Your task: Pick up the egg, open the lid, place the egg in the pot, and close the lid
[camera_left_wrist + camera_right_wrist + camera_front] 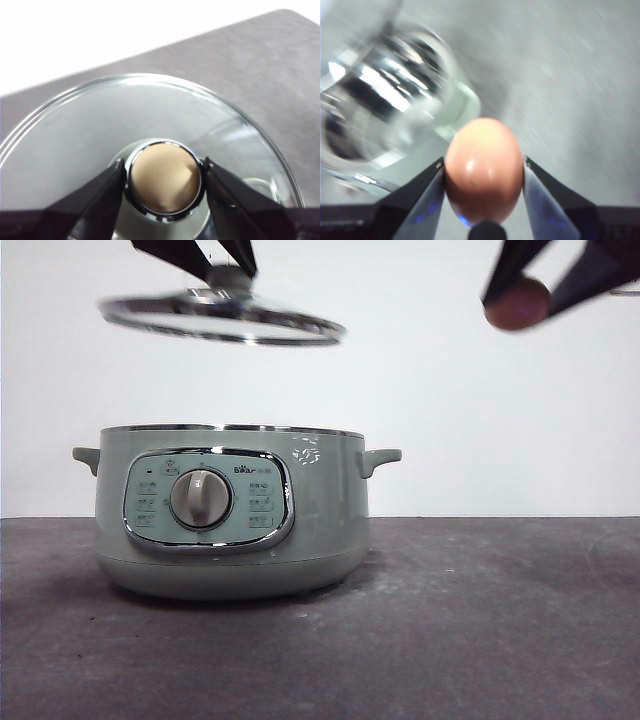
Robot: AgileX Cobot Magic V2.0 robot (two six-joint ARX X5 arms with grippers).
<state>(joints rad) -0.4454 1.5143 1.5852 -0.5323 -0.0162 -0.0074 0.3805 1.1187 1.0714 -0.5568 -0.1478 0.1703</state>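
The sage-green pot (232, 510) stands on the dark table at left of centre, uncovered, its dial facing me. Above it hangs the glass lid (222, 320), slightly tilted, held by its knob (166, 178) in my left gripper (165, 181), which is shut on it at the top left of the front view (222, 268). At the top right, my right gripper (522, 295) is shut on the brown-orange egg (517, 304). In the right wrist view the egg (484, 169) sits between the jaws, with the pot (385, 100) blurred beneath it and off to one side.
The dark grey table (480, 620) stretches to the right of the pot. A white wall stands behind everything.
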